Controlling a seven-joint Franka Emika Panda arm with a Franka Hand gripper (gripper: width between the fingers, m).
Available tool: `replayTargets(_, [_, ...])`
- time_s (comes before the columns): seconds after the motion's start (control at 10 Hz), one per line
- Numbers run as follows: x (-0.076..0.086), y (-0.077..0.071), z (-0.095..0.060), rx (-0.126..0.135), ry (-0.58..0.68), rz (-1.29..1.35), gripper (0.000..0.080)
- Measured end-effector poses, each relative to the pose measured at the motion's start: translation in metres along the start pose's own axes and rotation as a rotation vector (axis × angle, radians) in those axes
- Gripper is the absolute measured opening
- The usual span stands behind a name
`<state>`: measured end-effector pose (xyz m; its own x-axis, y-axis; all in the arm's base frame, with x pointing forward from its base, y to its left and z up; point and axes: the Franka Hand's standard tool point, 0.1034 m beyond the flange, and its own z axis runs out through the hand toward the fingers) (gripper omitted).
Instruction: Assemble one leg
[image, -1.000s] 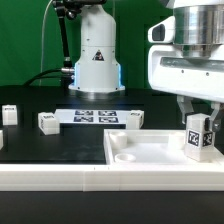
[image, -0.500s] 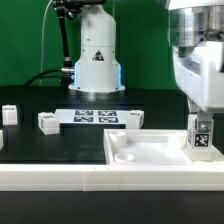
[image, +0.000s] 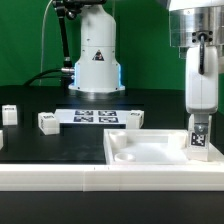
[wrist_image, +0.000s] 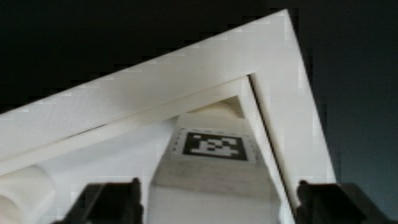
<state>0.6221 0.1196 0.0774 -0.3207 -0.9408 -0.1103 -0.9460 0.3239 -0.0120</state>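
Releasing the leg (image: 201, 139), the gripper (image: 200, 128) opens around this small white tagged block, upright, jaws partly open, over the panel (image: 150, 152) corner.

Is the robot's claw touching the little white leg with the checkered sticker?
Letting go. In the exterior view the gripper comes straight down onto the leg, its fingers partly open and opening around the sides, over the white panel.

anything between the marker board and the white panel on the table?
One small white tagged block lies just off the marker board, toward the white panel; otherwise bare black table between them, per the exterior view.
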Motion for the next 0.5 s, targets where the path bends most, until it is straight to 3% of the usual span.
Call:
replayTargets(0.1, [-0.0001, 0.0, 0.0, 0.0, 0.0, -0.004, 0.049])
replayTargets(0.2, [-0.0002, 0.0002, 0.0001, 0.0, 0.0, -0.044, 0.0614])
replayTargets(0.5, [-0.0012, 0.0028, 0.0025, -0.007, 0.002, -0.289, 0.0648])
